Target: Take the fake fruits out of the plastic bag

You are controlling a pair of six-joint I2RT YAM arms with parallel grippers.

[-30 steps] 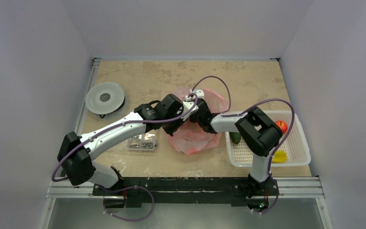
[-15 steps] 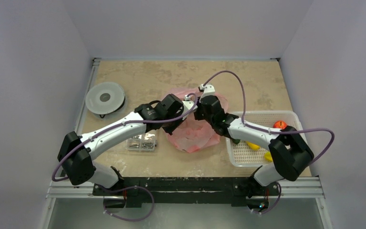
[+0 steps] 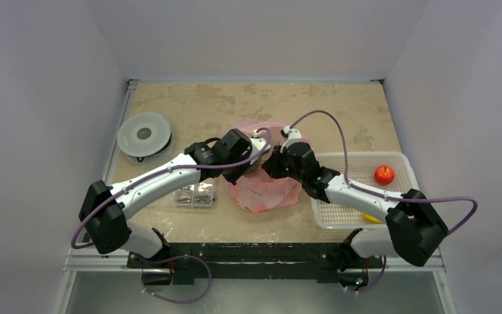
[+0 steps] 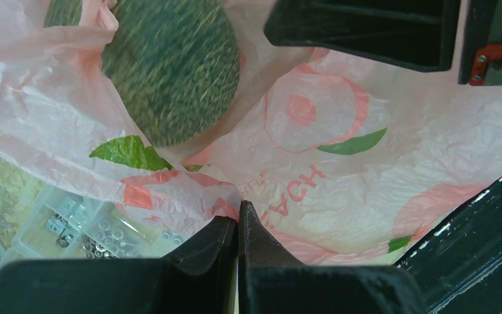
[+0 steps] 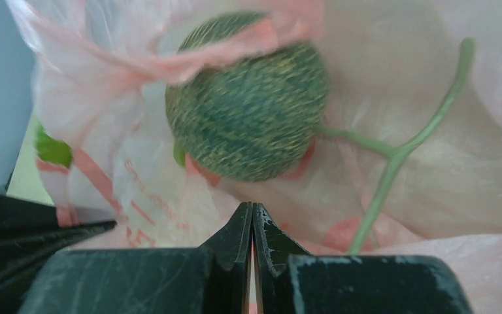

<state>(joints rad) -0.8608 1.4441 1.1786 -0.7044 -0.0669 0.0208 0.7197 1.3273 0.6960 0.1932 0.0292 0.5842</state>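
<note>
The pink plastic bag [image 3: 265, 193] lies at the table's middle. My left gripper [image 3: 256, 163] is shut, pinching a fold of the bag [image 4: 340, 150] at its fingertips [image 4: 238, 216]. My right gripper [image 3: 270, 165] faces it from the right, jaws shut [image 5: 253, 210], with nothing caught between them. A dark green netted fruit [image 5: 251, 124] sits inside the bag just beyond both grippers, and also shows in the left wrist view [image 4: 170, 65]. A thin green stem [image 5: 399, 150] lies beside it. No yellow fruit shows in the bag.
A white perforated basket [image 3: 402, 196] stands at the right with a red fruit [image 3: 384, 174] and a yellow piece [image 3: 369, 217] in it. A clear box of metal parts [image 3: 195, 195] lies left of the bag. A grey round disc [image 3: 144, 134] sits far left.
My right arm has unfolded and stretched out; its gripper swung up. The bag has stayed about as wide. The left arm has stayed put.
</note>
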